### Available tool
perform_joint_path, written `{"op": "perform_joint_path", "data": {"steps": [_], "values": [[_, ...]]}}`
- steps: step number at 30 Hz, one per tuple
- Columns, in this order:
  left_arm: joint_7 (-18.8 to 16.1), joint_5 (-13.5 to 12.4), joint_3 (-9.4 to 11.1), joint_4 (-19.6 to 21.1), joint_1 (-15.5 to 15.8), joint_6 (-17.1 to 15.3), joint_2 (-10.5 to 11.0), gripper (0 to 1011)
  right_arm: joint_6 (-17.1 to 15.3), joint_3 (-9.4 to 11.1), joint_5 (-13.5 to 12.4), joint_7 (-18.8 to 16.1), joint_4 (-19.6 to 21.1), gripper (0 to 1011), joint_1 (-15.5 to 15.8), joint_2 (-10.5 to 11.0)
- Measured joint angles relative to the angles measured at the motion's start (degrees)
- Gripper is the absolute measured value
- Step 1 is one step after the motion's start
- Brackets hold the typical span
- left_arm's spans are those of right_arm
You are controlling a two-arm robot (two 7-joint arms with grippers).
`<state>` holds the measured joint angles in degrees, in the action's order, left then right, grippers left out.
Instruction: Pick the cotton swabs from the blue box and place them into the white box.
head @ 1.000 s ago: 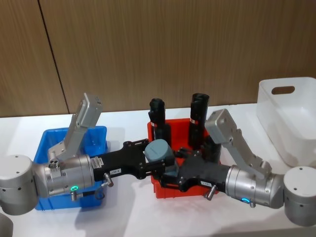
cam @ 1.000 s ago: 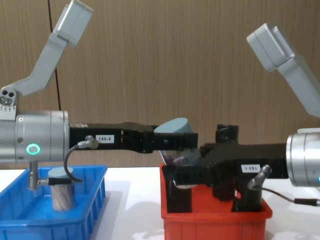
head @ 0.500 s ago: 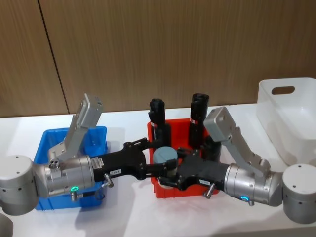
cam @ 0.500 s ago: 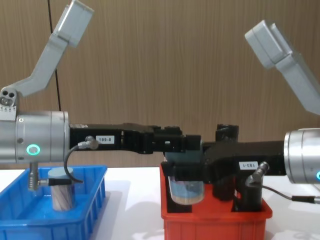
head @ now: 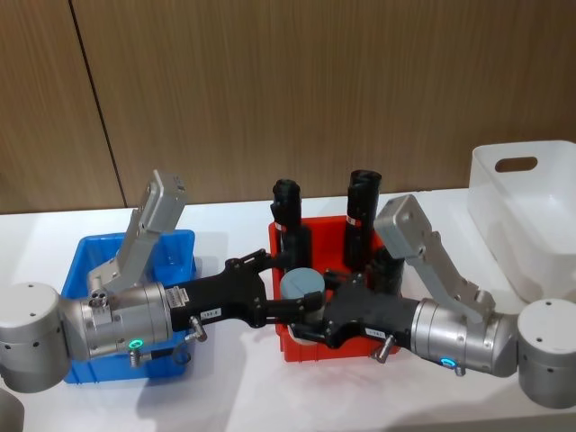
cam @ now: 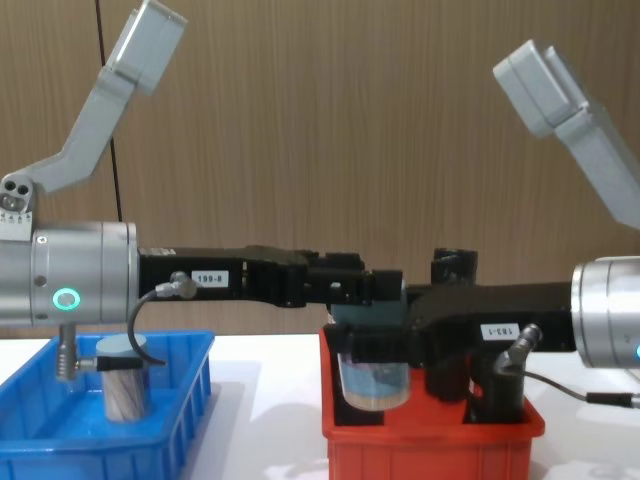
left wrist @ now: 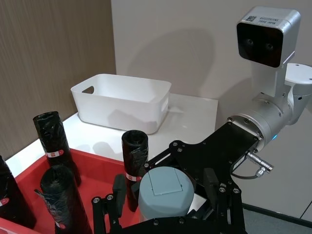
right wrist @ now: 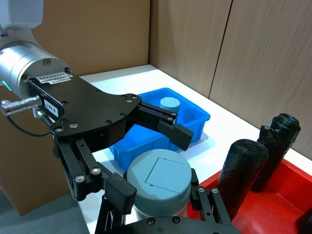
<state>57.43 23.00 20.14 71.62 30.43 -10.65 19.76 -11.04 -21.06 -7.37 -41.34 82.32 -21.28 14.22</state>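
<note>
— Lay it out, biggest first.
— White table (head: 234, 400) in front of a wood-panel wall. The 2 arms reach inward across it, so the left gripper (head: 283, 288) and right gripper (head: 320, 304) meet head-on at the middle.
— Boxes?
— 3 in a row. White box (head: 490, 216) at the far right, well apart from both grippers. Blue box (head: 94, 250) on the left, under the left arm. Red bin (cam: 430, 450) between them, just beside the blue box.
— What's in the red one?
— Black tubes (head: 363, 202) with red-white labels, standing upright.
— And the swabs?
— 1 tub (head: 301, 283), grey-blue lid up, sits right between the 2 grippers, above the red bin's near left part. In the chest view its clear body hangs below them. The other tub (cam: 122, 380) stands upright in the blue box.
— Who has hold of the tub?
— The grippers flank it from opposite sides. The right one grips it, and the left one stands fully open.
</note>
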Motion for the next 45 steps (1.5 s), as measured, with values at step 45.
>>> {"op": "perform_joint_path", "data": {"steps": [45], "values": [[0.0, 0.0, 0.0, 0.0, 0.0, 0.0, 0.0, 1004, 4.1, 10.8, -7.6, 11.1, 3.9, 641, 3.9, 12.1]]}}
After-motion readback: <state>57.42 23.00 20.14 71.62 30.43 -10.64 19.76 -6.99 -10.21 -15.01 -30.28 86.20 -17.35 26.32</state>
